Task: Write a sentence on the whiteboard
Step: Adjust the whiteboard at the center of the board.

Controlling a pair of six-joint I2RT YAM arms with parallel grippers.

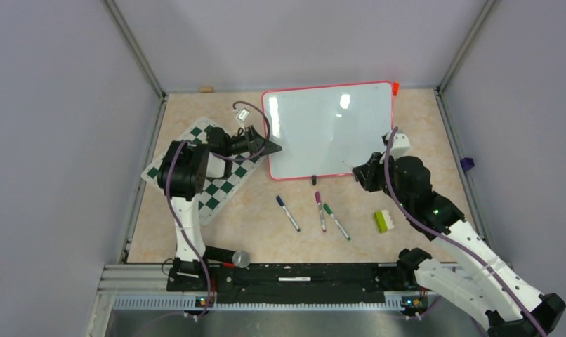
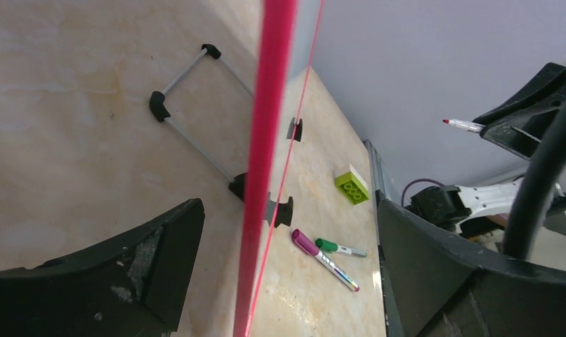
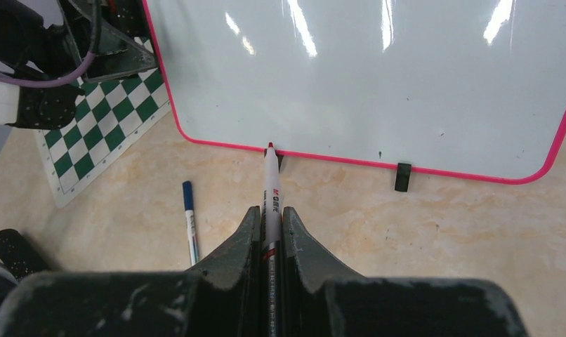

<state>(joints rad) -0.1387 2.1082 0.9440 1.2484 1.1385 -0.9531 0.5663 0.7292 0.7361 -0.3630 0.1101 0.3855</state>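
The whiteboard (image 1: 329,130) stands tilted at the back centre, glossy and blank, with a pink frame and small black feet. My left gripper (image 1: 266,149) is open and straddles the board's left edge. In the left wrist view the pink frame (image 2: 270,140) runs between the spread fingers (image 2: 140,267) without touching them. My right gripper (image 1: 361,172) is shut on a white marker with a red tip (image 3: 270,186). The tip sits just in front of the board's lower frame (image 3: 336,159). That marker also shows in the left wrist view (image 2: 464,126).
A blue marker (image 1: 288,213), a purple marker (image 1: 320,210) and a green marker (image 1: 336,221) lie on the table in front of the board. A lime brick (image 1: 384,221) lies to their right. A green-and-white chess mat (image 1: 213,189) lies under the left arm.
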